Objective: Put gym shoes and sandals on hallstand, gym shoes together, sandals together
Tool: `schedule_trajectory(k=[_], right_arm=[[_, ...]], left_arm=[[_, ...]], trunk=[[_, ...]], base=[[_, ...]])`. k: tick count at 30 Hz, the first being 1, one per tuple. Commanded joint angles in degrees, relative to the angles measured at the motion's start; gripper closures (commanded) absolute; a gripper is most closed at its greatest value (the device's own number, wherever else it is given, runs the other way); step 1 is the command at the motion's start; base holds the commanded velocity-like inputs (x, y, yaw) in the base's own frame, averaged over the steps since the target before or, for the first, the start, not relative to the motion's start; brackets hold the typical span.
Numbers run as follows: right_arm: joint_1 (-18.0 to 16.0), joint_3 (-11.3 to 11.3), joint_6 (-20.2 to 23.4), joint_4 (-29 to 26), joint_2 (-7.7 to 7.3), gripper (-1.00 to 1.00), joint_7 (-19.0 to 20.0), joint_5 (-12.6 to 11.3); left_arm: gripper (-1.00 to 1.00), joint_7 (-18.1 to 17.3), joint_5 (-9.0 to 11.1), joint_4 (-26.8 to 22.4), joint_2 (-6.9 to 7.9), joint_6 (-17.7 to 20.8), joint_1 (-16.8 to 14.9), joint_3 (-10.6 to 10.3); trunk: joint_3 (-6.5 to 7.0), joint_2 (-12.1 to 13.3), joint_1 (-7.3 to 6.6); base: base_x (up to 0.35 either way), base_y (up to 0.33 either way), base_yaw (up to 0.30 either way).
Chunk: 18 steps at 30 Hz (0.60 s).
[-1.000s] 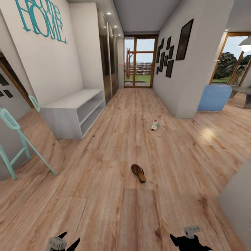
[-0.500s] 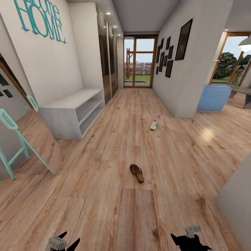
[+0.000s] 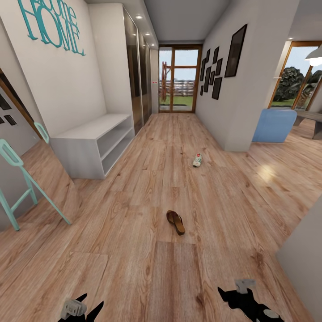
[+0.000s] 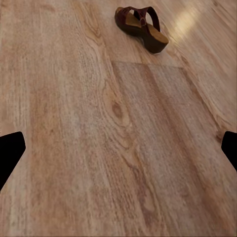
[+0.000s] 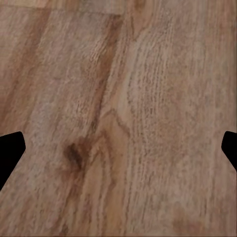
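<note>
Low centre of the frame, the sandal [image 3: 176, 222] looks light and stiff, best gripped by its strap; left tool [image 3: 86, 305] and right tool [image 3: 236, 298] gape apart, empty.

You're looking down the right gripper [image 5: 118, 150] | fingertips [image 5: 10, 153] are dark wedges at opposite edges of the picture, set wide apart, nothing between them | beyond them lies wood-plank floor [image 5: 123, 98], with a dark knot [image 5: 74, 154] in the grain nearer one fingertip
</note>
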Motion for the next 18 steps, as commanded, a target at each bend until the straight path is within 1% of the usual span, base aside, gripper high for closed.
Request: schedule_trajectory(k=[1,4,8,13,18], right_arm=[[-0.03,0.49,-0.14,-1.34,-0.06,-1.0,0.14,-0.56],[-0.03,0.47,0.03,-5.79,-0.11,-1.0,-0.22,-0.51],[-0.03,0.47,0.46,-11.55,-0.13,-1.0,-2.39,-0.44],[-0.05,0.56,2.37,-17.28,0.22,-1.0,-7.69,-0.28],[-0.47,0.67,7.18,-20.88,0.92,-1.0,-12.9,0.04]], left_arm=[[-1.0,-0.24,0.23,-0.06,-0.03,0.08,-0.22,0.1],[-1.0,0.38,0.28,-0.35,0.04,0.72,-1.58,0.07],[-1.0,1.85,0.13,-0.41,0.12,3.42,-5.11,0.06],[-1.0,4.34,0.07,-0.41,0.23,9.08,-9.28,0.05],[-1.0,7.47,0.21,-0.51,0.08,13.07,-12.57,0.05]], trunk=[[-0.05,-0.02,-0.01],[-0.05,-0.02,-0.01],[-0.05,-0.02,-0.01],[-0.05,-0.02,-0.01],[-0.05,-0.02,-0.01]], base=[[0.0,0.0,0.0],[0.0,0.0,0.0],[0.0,0.0,0.0],[0.0,0.0,0.0],[0.0,0.0,0.0]])
